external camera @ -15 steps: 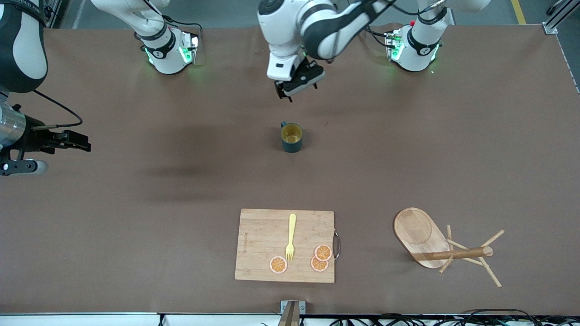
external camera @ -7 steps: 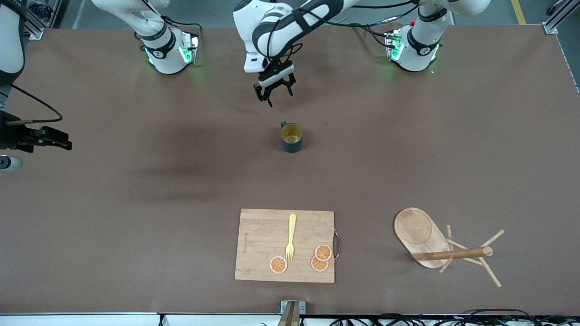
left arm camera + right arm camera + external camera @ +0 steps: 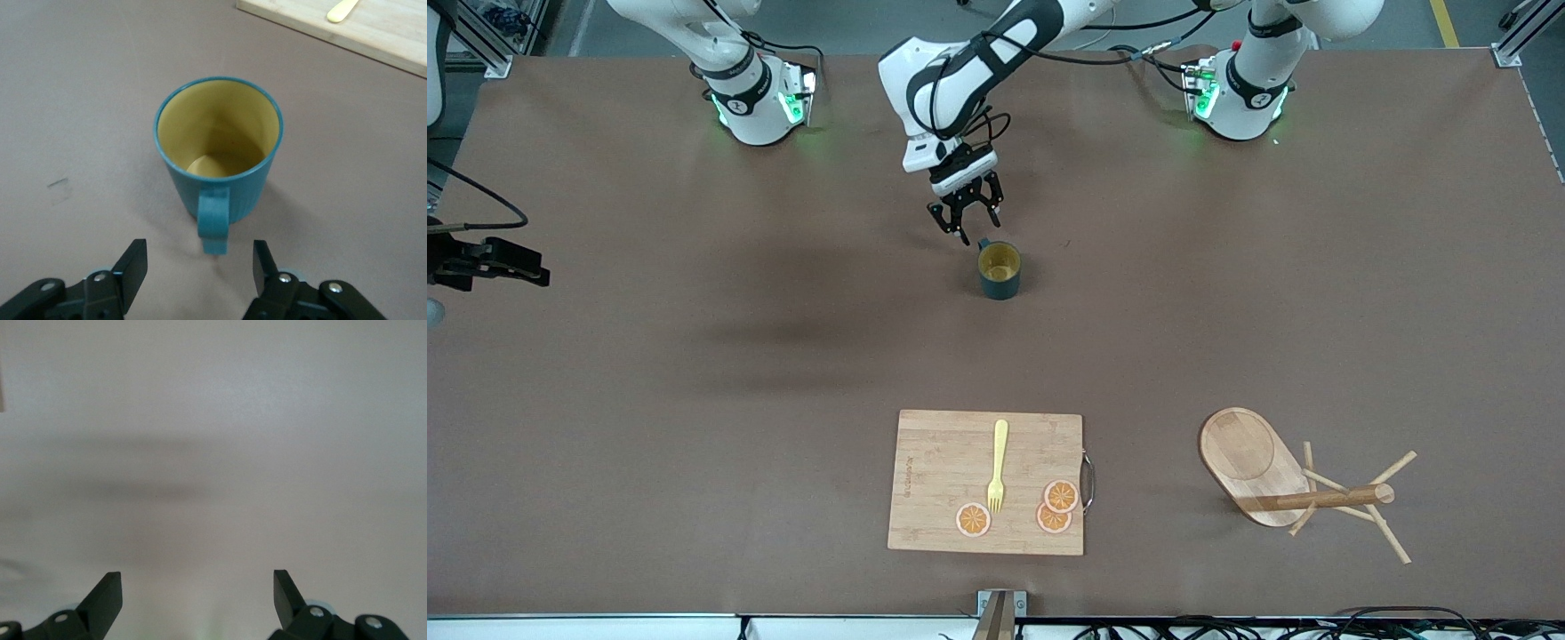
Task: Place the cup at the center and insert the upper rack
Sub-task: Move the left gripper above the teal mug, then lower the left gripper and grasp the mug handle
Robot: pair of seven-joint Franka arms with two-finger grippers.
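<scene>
A: What's the surface like?

B: A wide brown table (image 3: 694, 400) with both arm bases along one edge. The cup (image 3: 999, 269) stands upright on it, teal outside and yellow inside, its small handle turned toward the bases.

A: And the left claw?

B: The left gripper (image 3: 966, 216) hangs just above the table right beside the cup's handle, on the side toward the bases. In the left wrist view its fingers (image 3: 133, 265) stand apart with the handle between their tips, not touching it. Nothing is held.

A: Where's the rack from there?

B: The mug tree (image 3: 1294, 484) stands upright, well apart from that claw, nearer the front camera and toward the left arm's end of the table. Its oval base is flat on the table, and its post and pegs stand up from it.

A: Anything else?

B: A wooden cutting board (image 3: 934, 462) lies nearer the camera than the cup, carrying a yellow fork (image 3: 997, 465) and three orange slices (image 3: 973, 519).

A: The right one?

B: The right gripper (image 3: 511, 264) waits over the right arm's end of the table, fingers (image 3: 107, 593) wide apart and empty.
</scene>
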